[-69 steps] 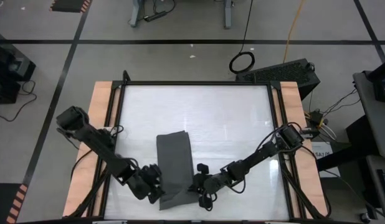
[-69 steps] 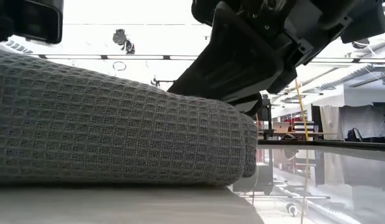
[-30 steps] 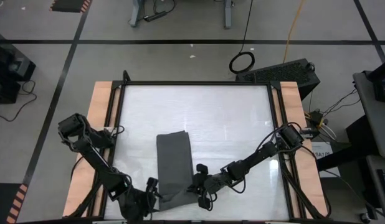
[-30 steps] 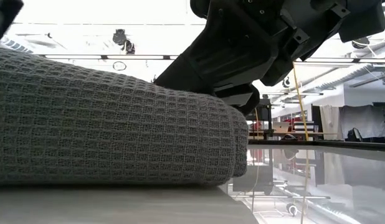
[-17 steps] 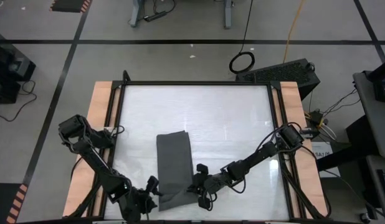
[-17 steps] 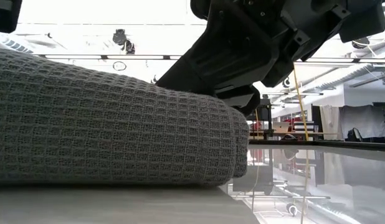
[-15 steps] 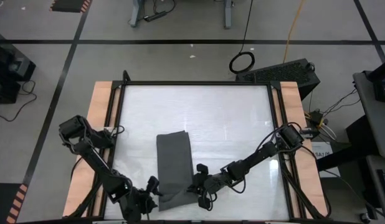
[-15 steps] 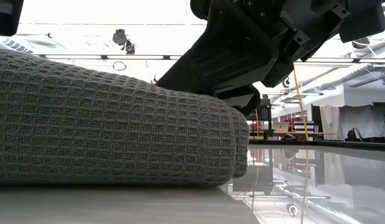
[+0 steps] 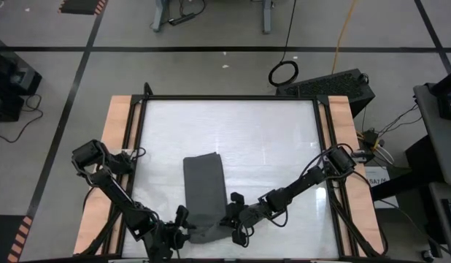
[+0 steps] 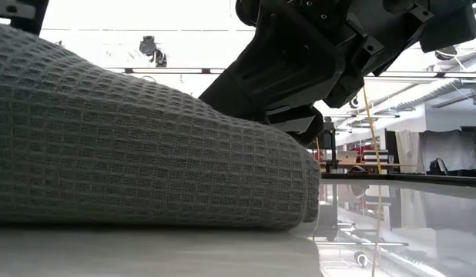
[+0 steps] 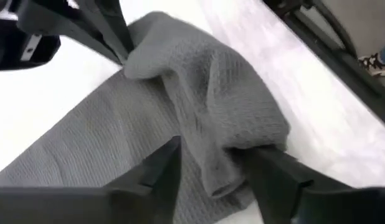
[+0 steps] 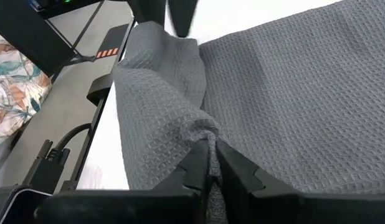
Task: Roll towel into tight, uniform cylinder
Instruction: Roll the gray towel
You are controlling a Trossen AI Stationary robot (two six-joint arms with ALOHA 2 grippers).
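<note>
**Both grippers on the near end of the towel**

High view: I see the towel (image 9: 203, 193) as a long grey strip running from mid-table toward the near edge of the table (image 9: 269, 139), left of centre. Its near end is bunched up. The left gripper (image 9: 183, 232) is at the strip's near left corner, the right gripper (image 9: 230, 219) at its near right side, both touching cloth.

Low view: the towel (image 10: 138, 154) fills the frame as a rounded hump lying on the surface. A dark gripper body sits above and behind its right end; I cannot read its fingers here.

Left wrist view: the left gripper (image 11: 208, 165) has its fingers partly apart, a fold of towel (image 11: 230, 118) sitting between them and touching both.

Right wrist view: the right gripper (image 12: 210, 163) is pinched closed, a ridge of towel (image 12: 161, 106) caught between the fingers.
</note>
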